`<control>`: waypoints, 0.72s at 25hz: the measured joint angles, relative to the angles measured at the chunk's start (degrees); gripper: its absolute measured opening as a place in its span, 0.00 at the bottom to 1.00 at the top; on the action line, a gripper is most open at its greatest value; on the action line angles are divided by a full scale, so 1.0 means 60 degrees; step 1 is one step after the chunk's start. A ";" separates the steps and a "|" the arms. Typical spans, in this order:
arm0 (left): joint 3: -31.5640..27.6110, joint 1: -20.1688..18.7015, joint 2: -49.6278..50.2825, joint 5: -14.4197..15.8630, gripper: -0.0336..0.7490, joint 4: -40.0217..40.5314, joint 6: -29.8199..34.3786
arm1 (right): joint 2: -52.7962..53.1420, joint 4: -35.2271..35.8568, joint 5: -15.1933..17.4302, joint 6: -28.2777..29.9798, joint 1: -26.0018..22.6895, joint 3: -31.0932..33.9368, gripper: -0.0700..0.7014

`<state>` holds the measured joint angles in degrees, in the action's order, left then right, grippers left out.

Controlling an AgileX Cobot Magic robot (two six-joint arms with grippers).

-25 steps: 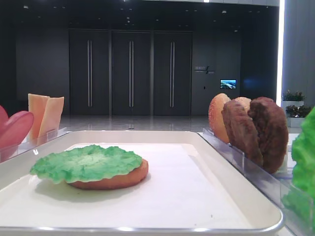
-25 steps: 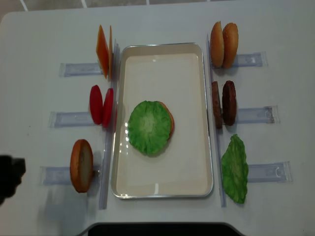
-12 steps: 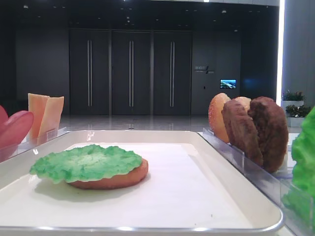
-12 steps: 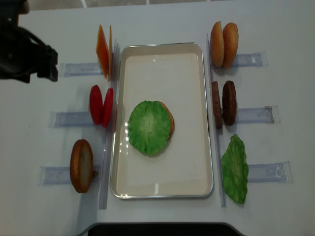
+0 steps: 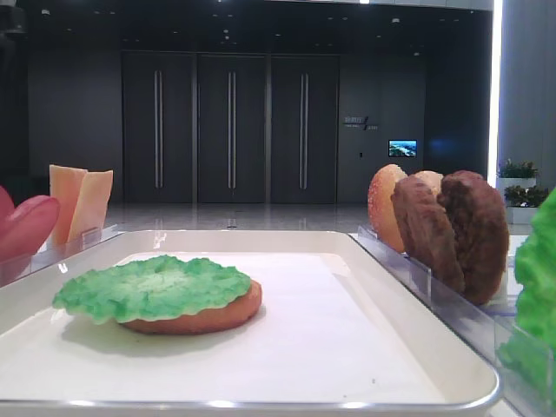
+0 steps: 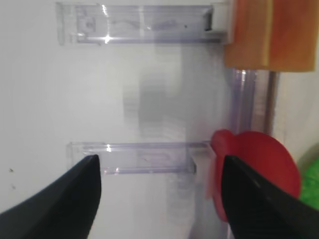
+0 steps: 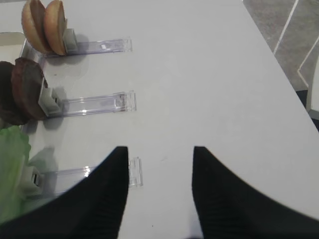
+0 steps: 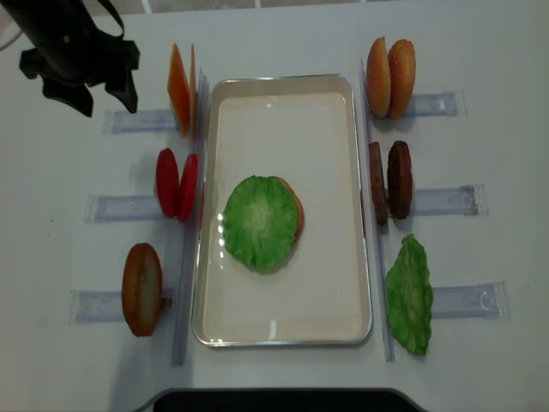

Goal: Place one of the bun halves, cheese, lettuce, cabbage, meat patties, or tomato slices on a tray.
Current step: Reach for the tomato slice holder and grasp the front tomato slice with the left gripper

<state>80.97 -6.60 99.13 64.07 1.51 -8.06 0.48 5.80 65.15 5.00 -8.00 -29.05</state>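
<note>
The cream tray [image 8: 283,129] holds a bun half [image 8: 297,210] with a green lettuce leaf [image 8: 257,223] lying on it. My left gripper [image 8: 109,105] hovers open at the far left, over the clear rack beside the cheese [image 8: 180,90]. In the left wrist view, its open jaws [image 6: 159,167] frame the bare strip of the tomato rack, with a tomato slice [image 6: 259,172] by the right finger and cheese [image 6: 269,35] beyond. The tomato slices [image 8: 176,184] stand just left of the tray. My right gripper [image 7: 160,152] is open over bare table, holding nothing.
Right of the tray stand two bun halves [image 8: 390,77], two meat patties [image 8: 390,180] and a green leaf [image 8: 409,296] in clear racks. Another bun half [image 8: 141,289] stands at the near left. Clear rack strips [image 8: 129,208] stick out sideways on both sides.
My left gripper has swung from the near left edge up to the far left, then a little right toward the cheese rack. The food has not moved.
</note>
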 joint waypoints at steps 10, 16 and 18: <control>0.0007 -0.3031 -0.0007 -0.0231 0.77 0.0866 -0.3503 | 0.0000 0.0000 0.0000 0.0000 0.0000 0.0000 0.47; 0.0007 -0.3102 0.0255 -0.0194 0.77 0.0601 -0.3908 | 0.0000 0.0000 0.0000 0.0000 0.0000 0.0000 0.47; 0.0007 -0.3102 0.0479 -0.0194 0.77 0.0435 -0.3912 | 0.0000 0.0000 0.0000 0.0000 0.0000 0.0000 0.47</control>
<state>81.02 -25.22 102.00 62.91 4.12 -31.53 0.48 5.80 65.15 5.00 -8.00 -29.05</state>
